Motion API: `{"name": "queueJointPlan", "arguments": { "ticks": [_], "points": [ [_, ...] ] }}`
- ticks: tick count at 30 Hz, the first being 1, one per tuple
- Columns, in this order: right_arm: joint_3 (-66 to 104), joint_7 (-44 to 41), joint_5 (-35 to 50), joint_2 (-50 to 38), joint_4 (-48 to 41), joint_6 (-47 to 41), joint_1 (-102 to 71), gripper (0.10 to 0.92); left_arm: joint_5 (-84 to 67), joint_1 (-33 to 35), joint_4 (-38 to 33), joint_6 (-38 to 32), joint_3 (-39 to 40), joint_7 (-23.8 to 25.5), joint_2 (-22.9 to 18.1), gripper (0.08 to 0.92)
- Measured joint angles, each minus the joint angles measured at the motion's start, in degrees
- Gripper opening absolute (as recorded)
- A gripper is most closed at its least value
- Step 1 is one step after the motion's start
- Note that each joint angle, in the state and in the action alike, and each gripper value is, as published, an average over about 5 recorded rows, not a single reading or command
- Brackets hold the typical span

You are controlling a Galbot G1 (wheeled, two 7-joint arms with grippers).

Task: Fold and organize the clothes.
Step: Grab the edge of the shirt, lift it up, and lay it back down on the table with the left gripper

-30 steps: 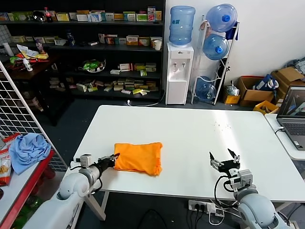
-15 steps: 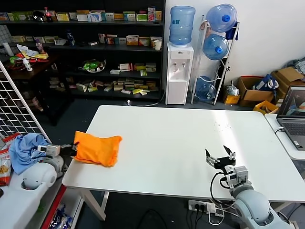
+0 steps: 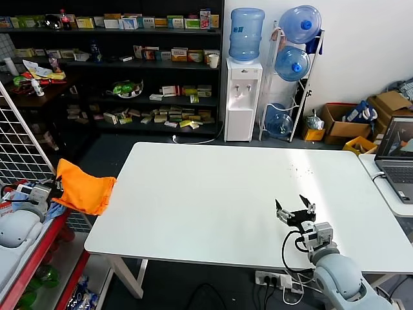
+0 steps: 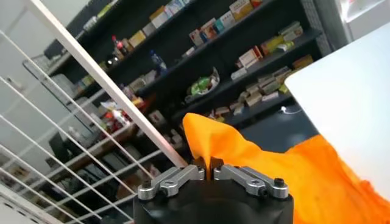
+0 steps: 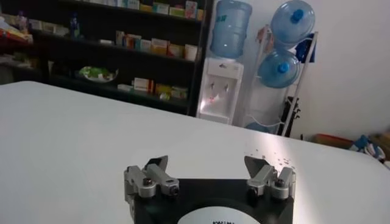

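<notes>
The orange T-shirt (image 3: 84,190) is no longer over the table (image 3: 213,194). It hangs in the air beyond the table's left edge, near the front-left corner, above the red side surface (image 3: 39,248) where the light blue cloth (image 3: 57,208) lies. The left gripper (image 3: 53,190) holds it by its outer end, and in the left wrist view its fingers (image 4: 177,179) are pressed together on a fold of the orange fabric (image 4: 244,155).

From this gripper the folded bundle extends toward the table, so its long axis runs roughly parallel with the front edge, and the free end droops a little near the table's left edge. The important relation is that the shirt is on the table side of the gripper, and the landing place seems to be back toward the table. I judge that the next move is to swing the shirt back over the table's left edge.

The right gripper (image 3: 294,212) rests low over the table near the front edge, toward the front-right corner, with its fingers (image 5: 149,173) spread wide and nothing between them. It is well apart from the shirt, so only the left arm is near enough to finish.
</notes>
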Motion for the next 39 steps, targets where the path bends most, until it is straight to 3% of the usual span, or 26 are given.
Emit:
{"name": "queueJointPlan", "arguments": {
  "ticks": [12,24,39],
  "points": [
    [1.0,0.0,-0.9,0.6,0.1,0.1,-1.2,0.823,2.4,1.5,-2.9,0.6,2.1,-1.7,-2.1,0.131],
    [1.6,0.1,-2.1,0.8,-0.7,0.2,-2.0,0.823,-2.9,3.4,-12.3,4.0,5.3,-4.6,-6.4,0.131],
    [2.7,0.3,-2.4,0.7,-1.7,-0.1,-2.3,0.823,-8.4,3.6,-20.9,6.9,13.3,-9.3,-16.0,0.131]
  ]
}}
